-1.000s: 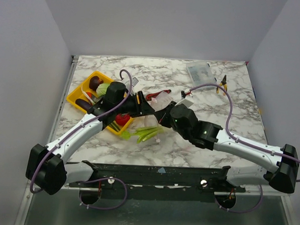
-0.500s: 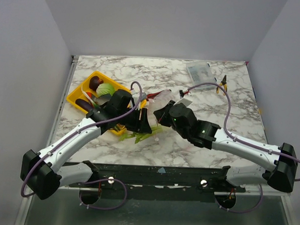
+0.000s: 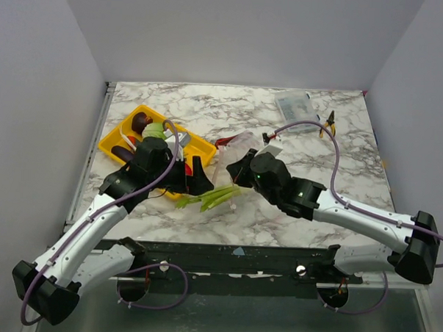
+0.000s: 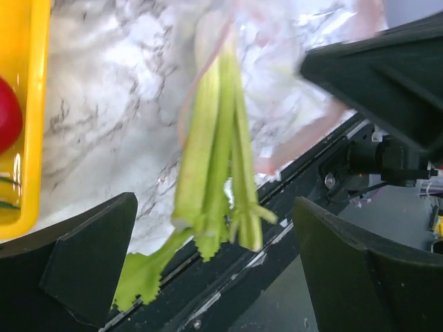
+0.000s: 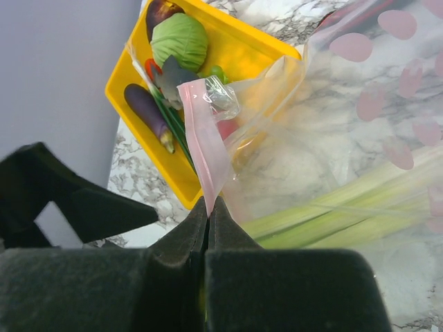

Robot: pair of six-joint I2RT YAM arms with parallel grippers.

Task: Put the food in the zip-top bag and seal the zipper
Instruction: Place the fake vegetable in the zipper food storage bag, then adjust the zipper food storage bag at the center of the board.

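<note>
Marbled surface [image 3: 231,111] carrying a yellow tray [image 3: 200,144] at left that holds a green cabbage [image 3: 154,130]; a rigid clear compartment box [image 3: 296,105] at far right, with yellow-handled pliers [image 3: 328,125] just beside it.

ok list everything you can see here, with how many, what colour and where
celery: one bunch, green, table centre, partly inside the bag mouth
bag: one, clear with pink zipper, centre, mouth edge pinched by the right gripper
tray: one, yellow, left rear
cabbage: one, green, in tray
eggplant: one, dark purple, in tray
tomato: one, red, in tray
box: one, clear, right rear
pliers: one, yellow-handled, beside box
table: one, white marble
left gripper: black, open, over the celery's leafy end
right gripper: black, shut on zipper
</note>
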